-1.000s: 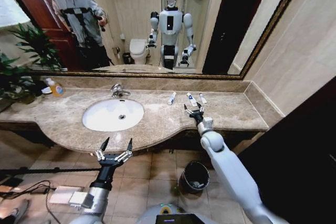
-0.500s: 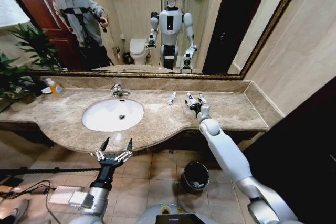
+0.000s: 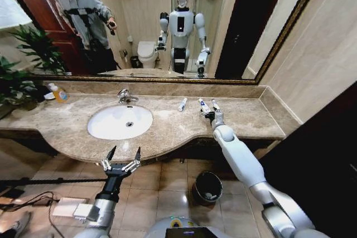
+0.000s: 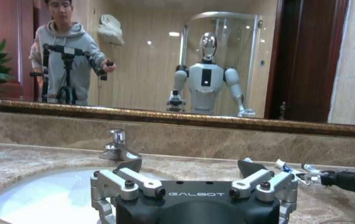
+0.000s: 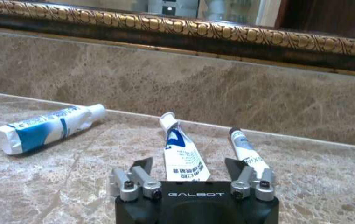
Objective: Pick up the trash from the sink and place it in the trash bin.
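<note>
The trash in sight is three white tubes lying on the marble counter to the right of the sink (image 3: 120, 122), not in the basin. One blue-marked tube (image 5: 46, 128) lies apart from the others. My right gripper (image 5: 189, 163) is open and low over the counter, its fingers either side of the near end of the middle tube (image 5: 182, 151), with a thinner tube (image 5: 247, 147) just beside. From the head view, the right gripper (image 3: 207, 113) reaches the tubes (image 3: 203, 106). My left gripper (image 3: 122, 157) hangs open and empty in front of the counter's front edge, higher than the counter top. The black trash bin (image 3: 206, 188) stands on the floor under the counter.
A chrome faucet (image 3: 125, 96) stands behind the basin. At the far left of the counter are a yellow soap bottle (image 3: 58, 93) and a plant (image 3: 22, 71). The mirror and back wall rise just behind the tubes. Cables (image 3: 28, 199) lie on the floor at left.
My right arm has stretched farther back across the counter, bringing its gripper up to the tubes. The left arm has stayed still.
</note>
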Robot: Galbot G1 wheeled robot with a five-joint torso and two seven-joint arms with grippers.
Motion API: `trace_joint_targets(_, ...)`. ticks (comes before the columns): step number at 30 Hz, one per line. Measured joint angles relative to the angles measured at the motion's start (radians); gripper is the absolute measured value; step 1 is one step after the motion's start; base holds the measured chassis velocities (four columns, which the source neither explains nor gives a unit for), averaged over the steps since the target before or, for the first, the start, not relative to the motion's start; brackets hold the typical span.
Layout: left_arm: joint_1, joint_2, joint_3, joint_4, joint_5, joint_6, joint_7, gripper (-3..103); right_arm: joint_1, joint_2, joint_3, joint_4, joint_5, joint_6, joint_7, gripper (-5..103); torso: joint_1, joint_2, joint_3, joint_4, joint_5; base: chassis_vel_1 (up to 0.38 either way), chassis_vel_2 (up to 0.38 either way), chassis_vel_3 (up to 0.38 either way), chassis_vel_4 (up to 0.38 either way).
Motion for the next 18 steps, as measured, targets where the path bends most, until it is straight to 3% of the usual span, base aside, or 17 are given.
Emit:
trace_joint_targets(6,0.0,0.0,0.0,0.0,0.0,0.0,0.0,100,-0.001,0.002,0.003,-0.006,-0.002,0.005,0.002,55,0.0,0.0,0.0,0.0,0.0,0.0,0.0,0.0,0.0)
trace_joint_targets(10,0.0,0.0,0.0,0.0,0.0,0.0,0.0,100,-0.007,0.0,0.007,-0.006,-0.003,0.006,0.002,44,0.0,0.0,0.0,0.0,0.0,0.0,0.0,0.0,0.0)
trace_joint_targets(13,0.0,0.0,0.0,0.0,0.0,0.0,0.0,100,-0.023,-0.009,0.012,-0.002,0.0,0.013,0.002,23,0.0,0.0,0.0,0.0,0.0001,0.0,0.0,0.0,0.0)
trace_joint_targets(18,0.0,0.0,0.0,0.0,0.0,0.0,0.0,100,-0.023,-0.009,0.013,0.002,0.008,0.018,0.001,7,0.0,0.0,0.0,0.0,0.0,0.0,0.0,0.0,0.0)
